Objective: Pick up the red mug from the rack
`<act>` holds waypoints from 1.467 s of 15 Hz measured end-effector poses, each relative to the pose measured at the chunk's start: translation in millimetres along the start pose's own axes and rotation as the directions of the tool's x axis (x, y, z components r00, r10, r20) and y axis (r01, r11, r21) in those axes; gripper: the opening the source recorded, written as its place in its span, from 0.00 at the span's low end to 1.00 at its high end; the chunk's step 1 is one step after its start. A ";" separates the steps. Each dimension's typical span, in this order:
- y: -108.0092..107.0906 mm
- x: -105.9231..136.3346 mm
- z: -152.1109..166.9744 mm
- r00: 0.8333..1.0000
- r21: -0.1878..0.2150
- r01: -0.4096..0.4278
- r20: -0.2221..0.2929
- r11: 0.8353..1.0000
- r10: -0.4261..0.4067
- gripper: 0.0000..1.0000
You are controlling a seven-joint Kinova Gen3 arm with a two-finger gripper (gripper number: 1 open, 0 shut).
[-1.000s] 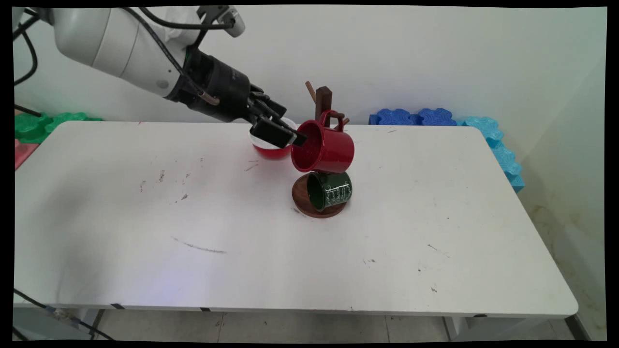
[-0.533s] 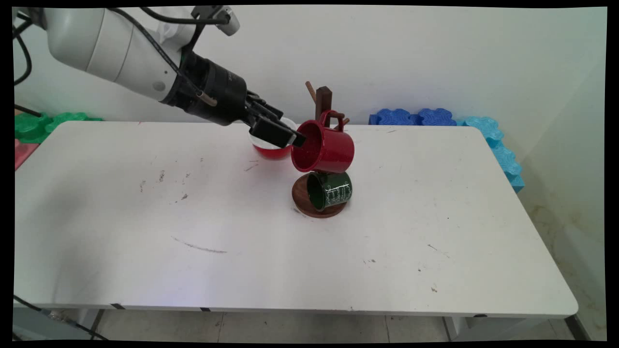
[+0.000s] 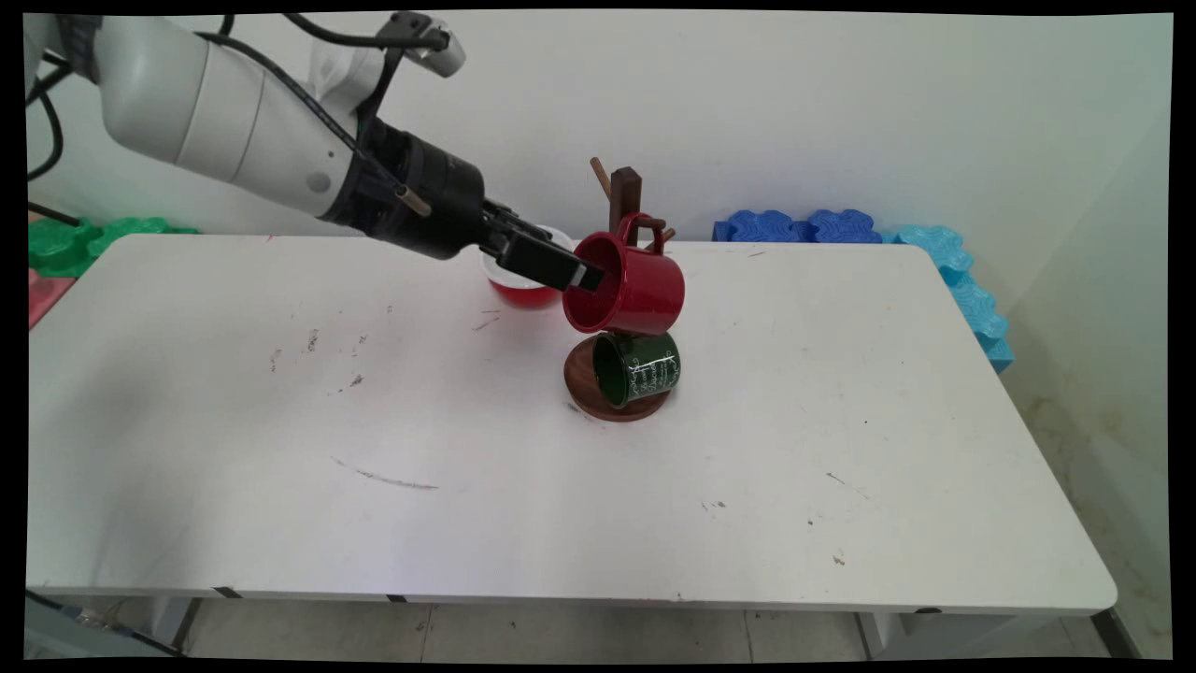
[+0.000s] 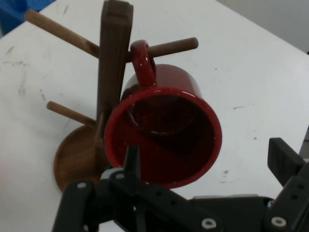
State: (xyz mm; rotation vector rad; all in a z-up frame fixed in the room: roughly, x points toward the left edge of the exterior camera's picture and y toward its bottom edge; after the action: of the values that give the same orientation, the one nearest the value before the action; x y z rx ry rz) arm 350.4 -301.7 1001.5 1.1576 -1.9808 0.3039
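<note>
A white robot arm is reaching in from the upper left over a white table (image 3: 280,449), ending in a black two-finger gripper (image 3: 570,274) whose jaws are standing spread apart. Just behind the gripper, a small red bowl with a white inside (image 3: 523,292) is sitting on the table. The gripper's tip is meeting the open mouth of a glossy red enamel mug (image 3: 628,286) — in the hand view one finger (image 4: 131,162) is lying against the lower left of the mug's rim (image 4: 164,137), while the other finger (image 4: 285,159) is standing well clear to the right, outside the mug. The mug is hanging by its handle on a peg of a dark wooden mug tree (image 3: 624,196), mouth tilted toward the gripper. Below it, a dark green mug with white lettering (image 3: 638,367) is hanging low on the same tree, just above its round wooden base. Blue foam pieces (image 3: 804,226) are lying along the far right edge of the table.
</note>
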 end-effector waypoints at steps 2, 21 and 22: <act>2.4 -1.9 2.3 1.000 -0.004 0.025 -0.005 1.000 -0.025 1.00; 14.0 -8.3 43.4 0.989 -0.022 0.142 -0.046 0.990 -0.143 1.00; 14.0 -8.3 44.8 0.989 -0.022 0.142 -0.046 0.990 -0.143 1.00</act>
State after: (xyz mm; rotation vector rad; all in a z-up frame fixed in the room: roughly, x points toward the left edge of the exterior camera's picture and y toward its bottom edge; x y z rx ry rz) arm 317.8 -313.8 968.9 1.2614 -1.8449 0.2359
